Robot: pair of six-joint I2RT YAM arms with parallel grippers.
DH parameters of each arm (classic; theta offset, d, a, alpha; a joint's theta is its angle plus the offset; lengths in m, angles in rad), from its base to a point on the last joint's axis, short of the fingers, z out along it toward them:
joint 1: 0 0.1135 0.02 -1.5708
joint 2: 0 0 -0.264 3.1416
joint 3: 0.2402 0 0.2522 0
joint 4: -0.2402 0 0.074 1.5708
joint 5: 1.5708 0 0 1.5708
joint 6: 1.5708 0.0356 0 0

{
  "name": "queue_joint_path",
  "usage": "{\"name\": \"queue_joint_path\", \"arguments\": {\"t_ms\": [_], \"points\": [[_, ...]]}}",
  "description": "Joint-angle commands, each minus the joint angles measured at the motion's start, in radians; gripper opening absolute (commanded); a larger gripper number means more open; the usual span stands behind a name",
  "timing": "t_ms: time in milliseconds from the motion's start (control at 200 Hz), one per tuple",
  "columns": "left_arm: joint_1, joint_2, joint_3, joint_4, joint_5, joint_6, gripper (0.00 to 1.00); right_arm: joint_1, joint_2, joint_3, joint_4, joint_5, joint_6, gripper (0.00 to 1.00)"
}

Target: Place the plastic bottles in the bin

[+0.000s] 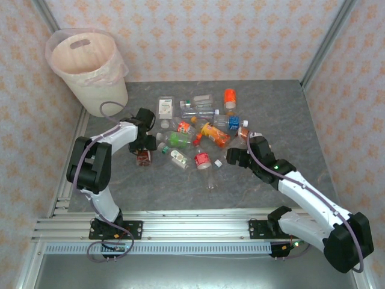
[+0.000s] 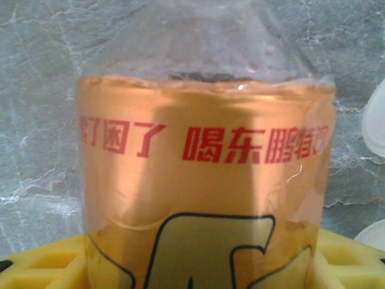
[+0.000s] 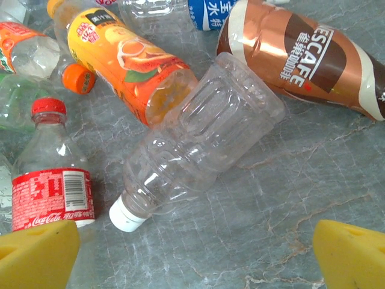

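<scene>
The cream bin (image 1: 90, 69) with its pinkish liner stands at the back left. Several plastic bottles (image 1: 215, 133) lie scattered mid-table. My left gripper (image 1: 143, 150) is closing on a clear bottle with a gold-orange label (image 2: 204, 180), which sits between its yellow fingers (image 2: 42, 265) and hides the gap between them. My right gripper (image 1: 234, 158) hovers open over the table just right of the pile. Its yellow fingertips (image 3: 352, 253) stand wide apart, and a clear bottle with a white cap (image 3: 198, 138) lies ahead of them, untouched.
Around the clear bottle lie a Coca-Cola bottle (image 3: 51, 186), an orange juice bottle (image 3: 129, 60) and a brown Nescafe bottle (image 3: 301, 54). Patterned walls with metal frame posts close in the table. The grey marbled tabletop (image 1: 289, 114) is bare at the right.
</scene>
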Motion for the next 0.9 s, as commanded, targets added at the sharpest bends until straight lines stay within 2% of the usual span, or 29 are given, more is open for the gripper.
{"name": "queue_joint_path", "arguments": {"t_ms": [0,180,330,470,600,661,791,836,896], "points": [[0.005,-0.093,-0.026,0.019,-0.099,-0.024,0.59,0.005,-0.012,-0.008,0.026,0.035,-0.013,0.99],[0.005,-0.250,-0.060,0.020,-0.148,-0.032,0.51,0.004,-0.012,-0.017,0.044,0.041,-0.011,0.99],[0.002,-0.390,-0.041,0.026,-0.125,-0.089,0.46,0.004,-0.012,-0.024,0.075,0.056,-0.014,0.99],[0.002,-0.487,0.030,0.127,-0.087,-0.125,0.46,0.004,-0.012,-0.011,0.086,0.072,-0.031,0.99],[0.002,-0.490,0.174,0.187,-0.086,-0.107,0.45,0.004,-0.012,-0.007,0.092,0.081,-0.040,0.99],[0.002,-0.476,0.244,0.200,-0.161,-0.108,0.45,0.004,-0.012,-0.011,0.106,0.081,-0.039,0.99],[0.016,-0.418,0.403,0.157,-0.508,-0.192,0.44,0.005,-0.010,0.002,0.123,0.085,-0.044,1.00],[0.031,-0.397,0.438,0.187,-0.558,-0.196,0.44,0.004,-0.010,0.012,0.124,0.088,-0.050,0.99],[0.053,-0.369,0.462,0.273,-0.569,-0.175,0.44,0.004,-0.010,0.024,0.129,0.091,-0.062,0.99]]}}
